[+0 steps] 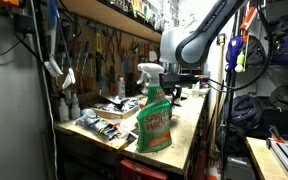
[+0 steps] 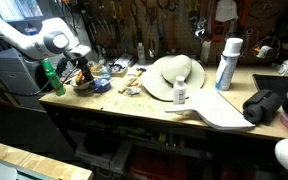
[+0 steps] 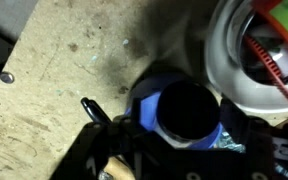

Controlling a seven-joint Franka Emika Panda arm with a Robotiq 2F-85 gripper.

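In the wrist view my gripper [image 3: 184, 115] is open around a blue cup [image 3: 147, 110] with a dark inside, one black finger on each side of it. The gripper hangs over the bare wooden bench top [image 3: 54, 90]. A white bowl [image 3: 229, 70] holding a red item [image 3: 274, 45] stands just beyond the cup. In both exterior views the gripper [image 1: 177, 80] [image 2: 82, 70] is low over the cluttered end of the bench, beside a green spray bottle [image 1: 154, 115] [image 2: 49, 75]. The cup is hidden behind the bottle in the first.
A straw hat [image 2: 174, 75], a small white bottle [image 2: 180, 92], a tall white spray can [image 2: 227, 63] and a black bag [image 2: 267, 105] sit along the bench. Tools hang on the back wall [image 2: 134, 25]. A washer [image 3: 6, 77] and a black pen [image 3: 94, 110] lie near the gripper.
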